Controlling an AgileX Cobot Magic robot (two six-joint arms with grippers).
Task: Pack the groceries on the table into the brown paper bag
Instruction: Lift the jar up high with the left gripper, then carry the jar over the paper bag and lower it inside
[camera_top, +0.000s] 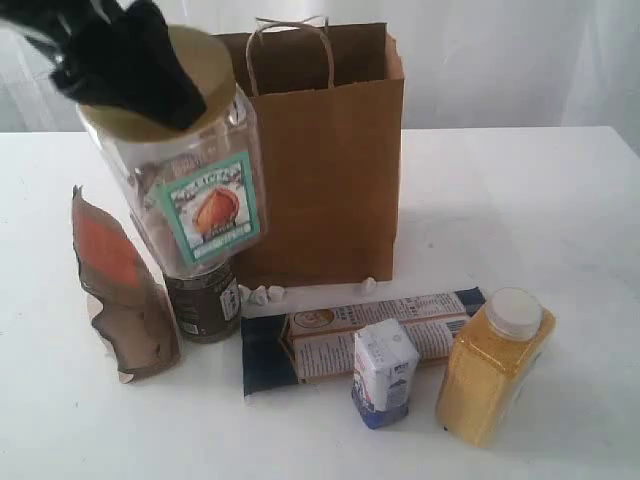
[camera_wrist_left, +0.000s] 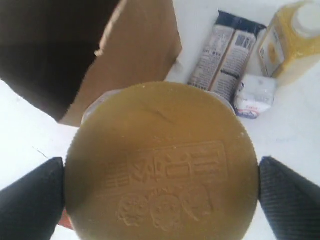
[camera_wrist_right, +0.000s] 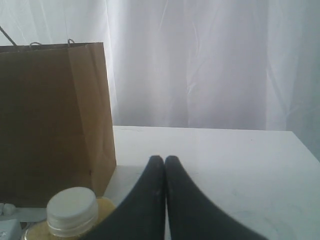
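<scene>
My left gripper (camera_top: 150, 85) is spread wide around the tan lid (camera_wrist_left: 160, 160) of the clear jar (camera_top: 200, 190), with a finger (camera_wrist_left: 30, 200) pressed against each side. The jar hangs tilted in the air above the dark can (camera_top: 203, 300), just left of the brown paper bag (camera_top: 325, 160). The bag stands upright with its mouth open (camera_wrist_left: 55, 45). On the table (camera_top: 520, 200) lie the orange-brown pouch (camera_top: 120, 290), the navy packet (camera_top: 330, 335), the white-blue carton (camera_top: 385, 370) and the yellow-grain bottle (camera_top: 495, 365). My right gripper (camera_wrist_right: 165, 160) is shut and empty to the right of the bottle's white cap (camera_wrist_right: 72, 210); the exterior view does not show it.
Small white crumbs (camera_top: 262, 294) lie at the bag's foot. A white curtain (camera_wrist_right: 200, 60) hangs behind the table. Bare tabletop stretches to the right of the bag (camera_wrist_right: 225, 150).
</scene>
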